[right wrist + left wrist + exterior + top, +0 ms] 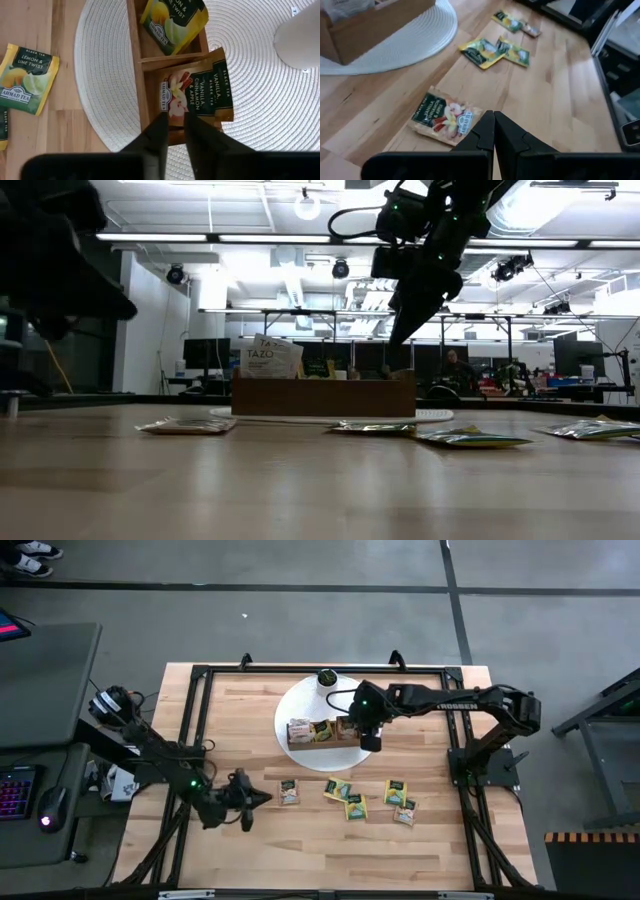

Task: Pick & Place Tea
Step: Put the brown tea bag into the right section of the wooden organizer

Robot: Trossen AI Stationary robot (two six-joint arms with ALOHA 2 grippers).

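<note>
Table: broad bare wood around the loose sachets; framing rails bound the edges.
Mat: round, white, under the tray.
Tray: narrow compartments, little room beside the walls.
Right gripper: over the tray's end compartment, fingers slightly parted, just above the cinnamon sachet; grip uncertain.
Left gripper: closed, empty, near a sachet.
Tea: light, thin, bendable, probably slippery; pinch an edge.

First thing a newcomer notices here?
The right claw over the wooden tray on the round white mat, its tips slightly parted at a vanilla-cinnamon-apple sachet in an end compartment. Next, loose sachets scattered on the table in front of the mat, with the shut left claw near one.
</note>
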